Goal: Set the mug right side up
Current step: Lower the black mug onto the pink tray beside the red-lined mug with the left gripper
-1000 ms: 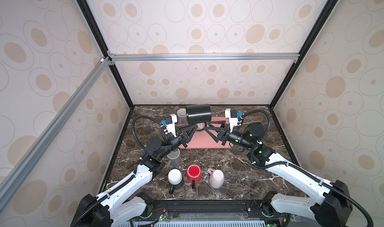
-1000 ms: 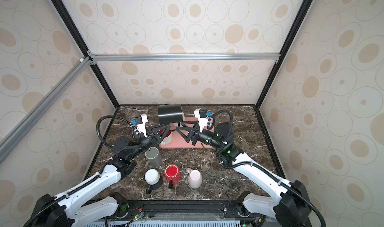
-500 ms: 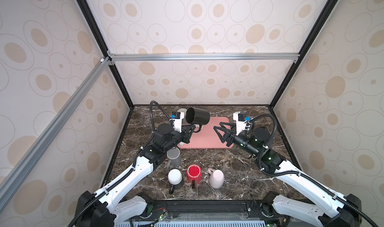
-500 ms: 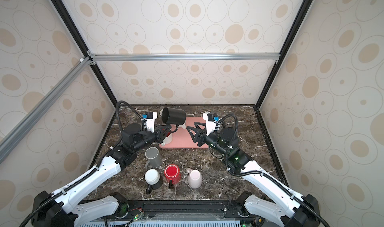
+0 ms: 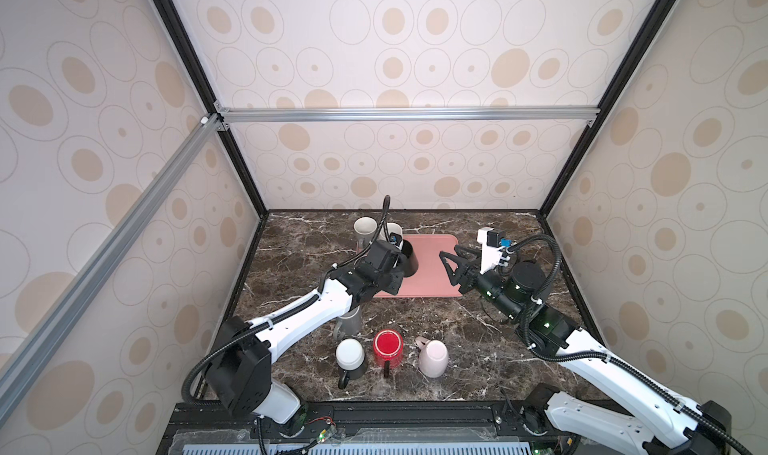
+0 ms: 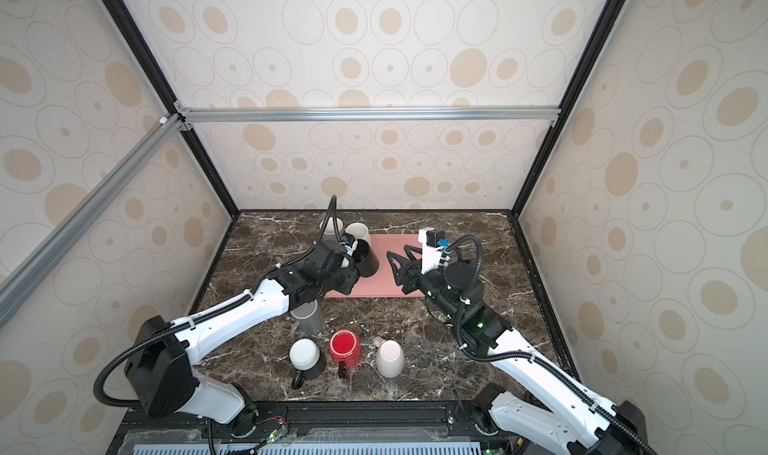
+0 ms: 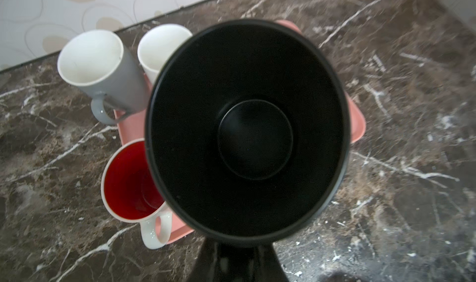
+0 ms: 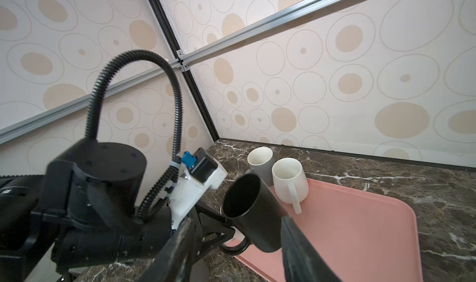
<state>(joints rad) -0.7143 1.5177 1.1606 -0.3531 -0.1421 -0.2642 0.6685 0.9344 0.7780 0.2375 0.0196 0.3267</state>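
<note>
Mug (image 8: 255, 216), black inside and out, leans tilted, mouth upward.

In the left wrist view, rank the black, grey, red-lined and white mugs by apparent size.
Black mug: largest, but nearest the camera.
Grey mug and red-lined mug: alike, unranked.
White mug: smallest, partly hidden.

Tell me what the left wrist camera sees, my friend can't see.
A black mug fills the picture, its open mouth facing the camera. Beyond it stand a grey mug, a white mug and a red-inside mug on a pink tray on the marble table.
</note>
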